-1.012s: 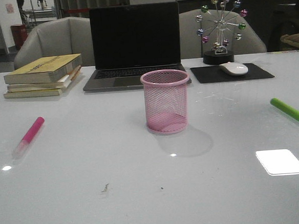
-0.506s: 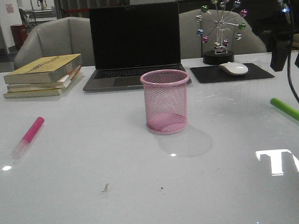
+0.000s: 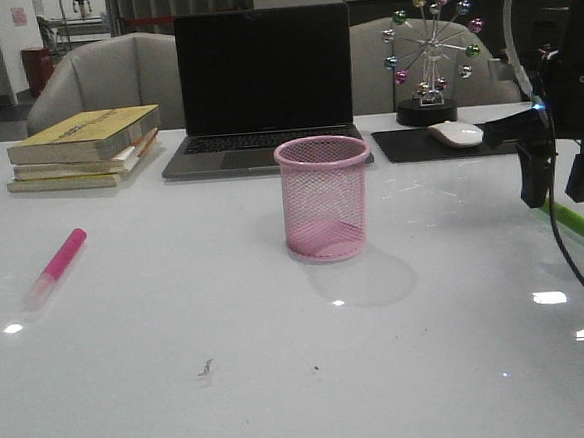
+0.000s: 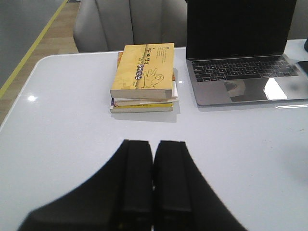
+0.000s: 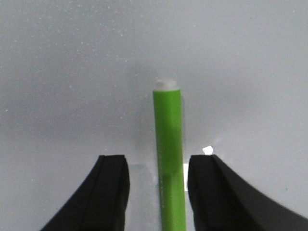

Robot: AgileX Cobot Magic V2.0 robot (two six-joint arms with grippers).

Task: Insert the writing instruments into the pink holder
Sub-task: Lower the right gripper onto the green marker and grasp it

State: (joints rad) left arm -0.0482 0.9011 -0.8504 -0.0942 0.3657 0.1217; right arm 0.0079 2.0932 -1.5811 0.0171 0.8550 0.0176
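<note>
The pink holder [image 3: 324, 198] stands upright and empty at the table's middle. At the far right, the green highlighter [image 3: 579, 222] lies flat on the table. My right gripper [image 3: 559, 190] hangs open just above it, a finger on each side, not touching. In the right wrist view the green highlighter [image 5: 169, 154] runs between the open fingers of my right gripper [image 5: 158, 166]. The magenta highlighter [image 3: 57, 265] with its pale cap lies at the left. My left gripper [image 4: 153, 149] is shut on nothing and shows only in its wrist view.
A stack of books [image 3: 85, 148] sits back left, a laptop [image 3: 266, 85] behind the holder, a white mouse [image 3: 455, 133] on a black pad [image 3: 447, 143] and a ball ornament [image 3: 431, 59] back right. Chairs stand beyond the table.
My right arm has come into view from the upper right and dropped down over the green highlighter. The highlighters and holder have not moved.
</note>
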